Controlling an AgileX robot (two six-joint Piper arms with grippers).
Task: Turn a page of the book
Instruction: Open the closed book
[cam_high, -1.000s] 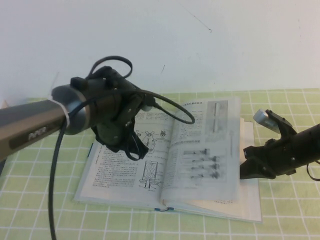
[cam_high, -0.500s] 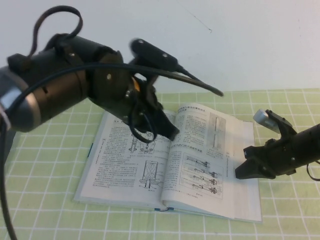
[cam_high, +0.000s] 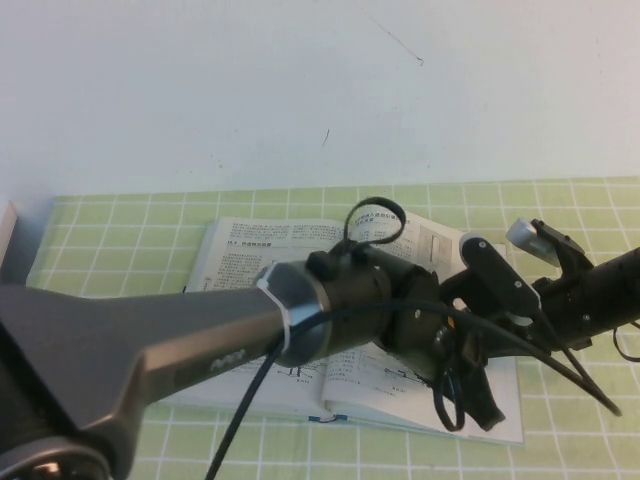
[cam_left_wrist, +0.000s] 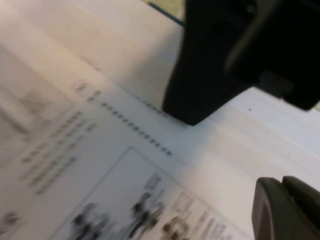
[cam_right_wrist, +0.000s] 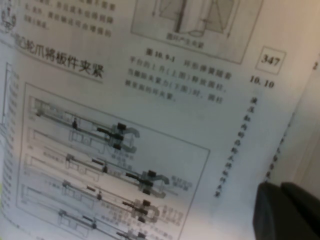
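Observation:
The book (cam_high: 235, 260) lies open on the green checked cloth. The page (cam_high: 432, 240) with the grey photo and rod drawings lies on the right half, and the right wrist view shows it as page 347 (cam_right_wrist: 150, 125). My left arm reaches across the book. My left gripper (cam_high: 488, 410) is shut well above the page's lower right part, and it also shows in the left wrist view (cam_left_wrist: 287, 210). My right gripper (cam_right_wrist: 287, 212) is shut at the page's outer edge. I cannot tell whether the leaf is between its fingers. In the high view its tips are hidden behind the left arm.
The right arm (cam_high: 600, 290) lies low at the book's right side, close to the left wrist. The left arm's cable (cam_high: 375, 215) loops above the book. The cloth (cam_high: 120, 215) runs back to a white wall. A pale object (cam_high: 6, 240) is at the far left.
The page, raised a second ago, now lies flat on the right half. My left arm has swung from the left page across the spine to the right page's lower corner. The right arm has stayed.

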